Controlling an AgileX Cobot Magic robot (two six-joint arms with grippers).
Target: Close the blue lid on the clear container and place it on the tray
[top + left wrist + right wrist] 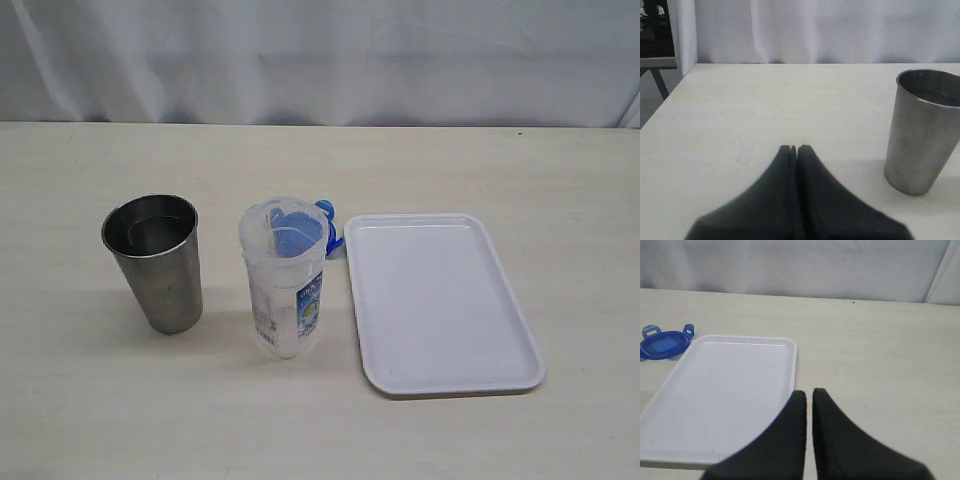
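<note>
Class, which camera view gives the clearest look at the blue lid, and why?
The right wrist view: the blue lid lies almost whole and unobstructed on the table beside the tray. The exterior view shows only blue bits behind the clear container. The left wrist view misses it.

Upright, open clear container (285, 280) – blue lid (664, 344) flat behind it, nr white tray (440, 300).

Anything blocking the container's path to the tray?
Nothing visible. The container stands beside the tray, bare table between. The lid lies behind it by the tray's corner; the cup is on its other side.
</note>
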